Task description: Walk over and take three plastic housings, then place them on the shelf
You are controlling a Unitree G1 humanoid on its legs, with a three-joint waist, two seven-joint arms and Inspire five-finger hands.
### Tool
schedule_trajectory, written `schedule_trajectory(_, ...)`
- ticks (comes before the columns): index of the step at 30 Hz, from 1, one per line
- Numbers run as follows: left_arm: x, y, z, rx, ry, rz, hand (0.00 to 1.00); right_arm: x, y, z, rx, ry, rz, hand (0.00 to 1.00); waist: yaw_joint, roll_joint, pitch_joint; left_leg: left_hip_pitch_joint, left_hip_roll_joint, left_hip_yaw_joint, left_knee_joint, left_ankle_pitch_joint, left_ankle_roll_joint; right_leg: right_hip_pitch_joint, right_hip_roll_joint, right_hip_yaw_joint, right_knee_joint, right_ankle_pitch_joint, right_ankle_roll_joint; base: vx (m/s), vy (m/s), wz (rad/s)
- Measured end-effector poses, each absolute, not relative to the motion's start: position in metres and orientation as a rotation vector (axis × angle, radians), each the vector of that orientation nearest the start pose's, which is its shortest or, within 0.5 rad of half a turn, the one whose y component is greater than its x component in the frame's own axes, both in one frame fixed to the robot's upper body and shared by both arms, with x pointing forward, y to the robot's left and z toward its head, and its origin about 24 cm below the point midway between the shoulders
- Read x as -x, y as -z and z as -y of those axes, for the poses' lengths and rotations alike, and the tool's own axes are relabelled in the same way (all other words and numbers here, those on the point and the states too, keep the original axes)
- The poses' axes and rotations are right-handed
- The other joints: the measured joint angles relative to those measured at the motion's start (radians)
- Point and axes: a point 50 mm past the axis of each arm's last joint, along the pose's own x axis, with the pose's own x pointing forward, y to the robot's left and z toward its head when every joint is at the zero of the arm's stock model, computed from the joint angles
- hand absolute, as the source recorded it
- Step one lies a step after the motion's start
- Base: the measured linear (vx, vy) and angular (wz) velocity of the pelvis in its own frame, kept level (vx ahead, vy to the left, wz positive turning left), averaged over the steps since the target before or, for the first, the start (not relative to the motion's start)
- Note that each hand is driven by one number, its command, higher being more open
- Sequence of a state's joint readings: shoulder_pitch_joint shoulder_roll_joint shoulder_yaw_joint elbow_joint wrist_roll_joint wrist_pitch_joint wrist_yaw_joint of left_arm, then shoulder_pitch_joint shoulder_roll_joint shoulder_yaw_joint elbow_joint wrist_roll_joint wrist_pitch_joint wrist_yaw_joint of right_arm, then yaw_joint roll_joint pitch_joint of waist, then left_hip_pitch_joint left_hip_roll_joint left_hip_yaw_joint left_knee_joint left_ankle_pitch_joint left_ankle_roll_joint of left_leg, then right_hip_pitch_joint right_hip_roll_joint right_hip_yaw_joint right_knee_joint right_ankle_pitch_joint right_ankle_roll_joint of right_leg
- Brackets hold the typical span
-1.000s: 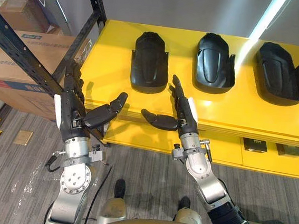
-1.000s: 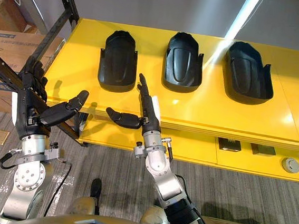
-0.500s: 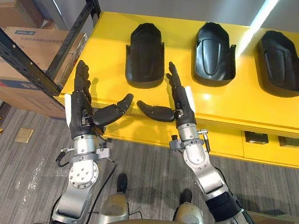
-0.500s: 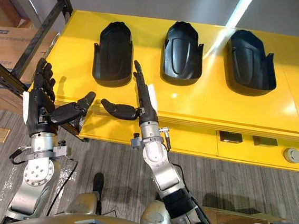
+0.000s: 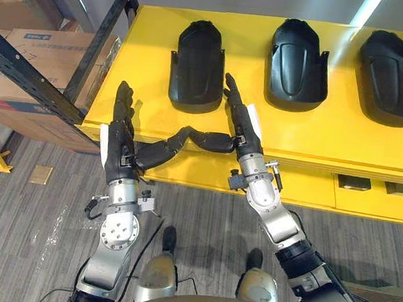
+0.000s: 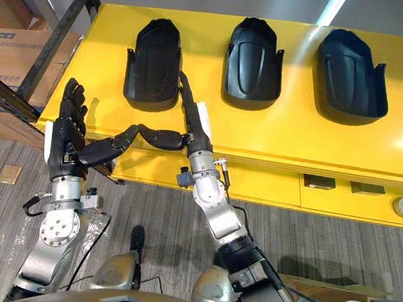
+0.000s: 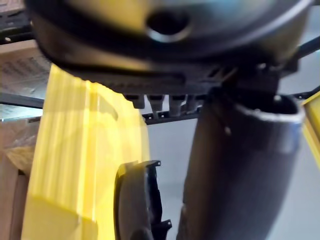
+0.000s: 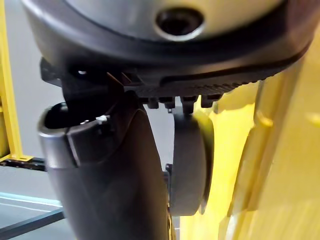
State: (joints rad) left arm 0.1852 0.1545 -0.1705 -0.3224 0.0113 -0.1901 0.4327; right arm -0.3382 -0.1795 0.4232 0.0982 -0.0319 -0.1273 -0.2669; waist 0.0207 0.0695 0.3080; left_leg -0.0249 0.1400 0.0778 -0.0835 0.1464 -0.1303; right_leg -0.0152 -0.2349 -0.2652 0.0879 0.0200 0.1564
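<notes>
Three black plastic housings lie in a row on the far half of the yellow table [image 5: 345, 140], well apart from one another: the left housing [image 5: 197, 68], the middle housing [image 5: 299, 46] and the right housing [image 5: 396, 70]. Neither hand holds one.

The left hand [image 5: 121, 147] is raised over the table's near left edge. Its palm faces right and its fingers [image 5: 124, 101] are straight and close together, pointing to the far side over bare tabletop. Its thumb [image 5: 163, 146] is stretched out to the right, so the hand is spread wide. It stands near the left housing, to the left of it and nearer, and clear of it.

The right hand [image 5: 243, 130] reaches further in from the near edge, the forearm slanting up and left. Its fingers [image 5: 232, 93] are also straight and lie along the right side of the left housing, with the tips just beside that housing's right edge; whether they touch it I cannot tell. Its thumb [image 5: 209, 141] is stretched out to the left, so this hand is wide too. The two thumb tips come close to each other over the table's near edge, just nearer than the left housing.

To the left of the table stands a black shelf frame [image 5: 98, 37], with cardboard boxes [image 5: 31, 63] behind it.
</notes>
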Motion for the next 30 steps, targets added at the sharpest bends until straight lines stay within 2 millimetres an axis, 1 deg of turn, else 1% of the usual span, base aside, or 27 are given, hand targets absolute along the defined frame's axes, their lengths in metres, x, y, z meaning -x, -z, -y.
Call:
schedule_trajectory(4,-0.209,-0.089,-0.157,-0.086,-0.273,0.318,1.00,-0.292,-0.105,0.072,0.226,-0.218,0.357,1.00,0.000,0.011,0.008,0.000,0.000,0.000,0.000,0.005,0.001,-0.003,-0.001,0.000,0.006,0.000,0.000,-0.04,-0.007,0.00)
schedule_trajectory(9,-0.216,-0.091,-0.157,-0.103,-0.286,0.319,1.00,-0.292,-0.104,0.072,0.226,-0.221,0.356,1.00,0.000,0.014,0.009,0.000,0.000,0.002,0.000,0.008,0.002,-0.009,-0.003,0.003,0.016,0.000,0.000,-0.02,-0.003,-0.01)
schedule_trajectory(10,-0.219,-0.093,-0.156,-0.132,-0.292,0.326,1.00,-0.292,-0.104,0.072,0.226,-0.224,0.355,1.00,-0.001,0.014,0.009,0.000,0.000,0.004,0.000,0.009,0.002,-0.011,-0.004,0.005,0.018,0.000,0.000,-0.03,-0.002,-0.06)
schedule_trajectory(15,-0.235,-0.093,-0.156,-0.138,-0.335,0.322,1.00,-0.292,-0.104,0.071,0.229,-0.258,0.350,1.00,-0.008,0.014,0.009,0.007,-0.001,0.016,0.000,0.010,0.003,-0.020,-0.005,0.022,0.030,0.000,0.001,-0.02,-0.003,-0.08)
schedule_trajectory(19,-0.252,-0.092,-0.162,-0.154,-0.401,0.304,1.00,-0.291,-0.104,0.067,0.235,-0.294,0.348,1.00,-0.027,0.015,0.009,0.019,-0.001,0.028,0.000,0.010,0.003,-0.020,-0.007,0.032,0.035,0.001,0.001,-0.03,-0.003,-0.09)
schedule_trajectory(21,-0.258,-0.094,-0.162,-0.159,-0.417,0.297,1.00,-0.291,-0.103,0.066,0.239,-0.299,0.342,1.00,-0.029,0.017,0.010,0.029,-0.001,0.038,0.000,0.010,0.003,-0.020,-0.007,0.044,0.038,0.002,0.003,-0.02,0.001,-0.15)
schedule_trajectory(25,-0.270,-0.097,-0.161,-0.173,-0.436,0.281,1.00,-0.290,-0.103,0.063,0.242,-0.320,0.343,1.00,-0.038,0.026,0.009,0.033,-0.004,0.048,0.000,0.010,0.003,-0.029,-0.010,0.056,0.047,0.003,0.005,-0.03,0.001,-0.09)
schedule_trajectory(27,-0.275,-0.095,-0.162,-0.186,-0.446,0.258,1.00,-0.290,-0.103,0.062,0.245,-0.335,0.344,1.00,-0.042,0.035,0.011,0.032,-0.006,0.056,0.000,0.010,0.003,-0.037,-0.012,0.066,0.052,0.004,0.006,-0.03,0.000,-0.10)
schedule_trajectory(28,-0.278,-0.090,-0.165,-0.196,-0.458,0.233,1.00,-0.290,-0.104,0.060,0.247,-0.352,0.348,1.00,-0.053,0.041,0.012,0.032,-0.008,0.058,0.000,0.011,0.003,-0.040,-0.013,0.070,0.053,0.005,0.008,-0.02,-0.002,-0.06)
schedule_trajectory(30,-0.282,-0.086,-0.166,-0.210,-0.466,0.206,1.00,-0.290,-0.106,0.058,0.252,-0.364,0.353,1.00,-0.053,0.045,0.012,0.032,-0.008,0.065,0.000,0.011,0.003,-0.047,-0.013,0.077,0.056,0.006,0.008,-0.02,-0.004,-0.10)
